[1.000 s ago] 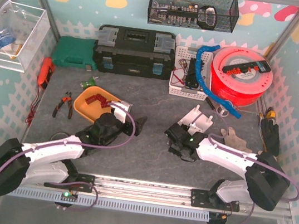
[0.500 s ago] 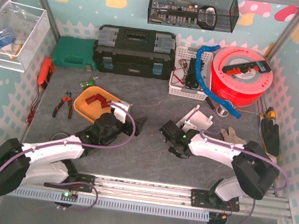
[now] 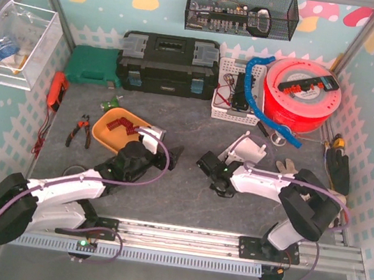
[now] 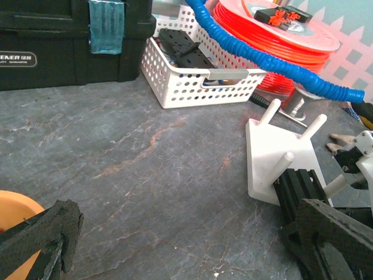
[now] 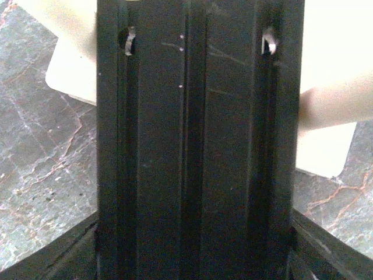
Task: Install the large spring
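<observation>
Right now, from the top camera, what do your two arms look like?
The left arm and right arm share white links, bulky black joints and a looping purple cable. The left gripper and right gripper are black; the left's fingers carry rough black foam.

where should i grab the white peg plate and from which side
Probably by one of the two far pegs, coming straight down from above and closing across it. They stand up free. The white peg plate lies low on the table, so its edges offer little purchase, and a black rail covers its near end.
</observation>
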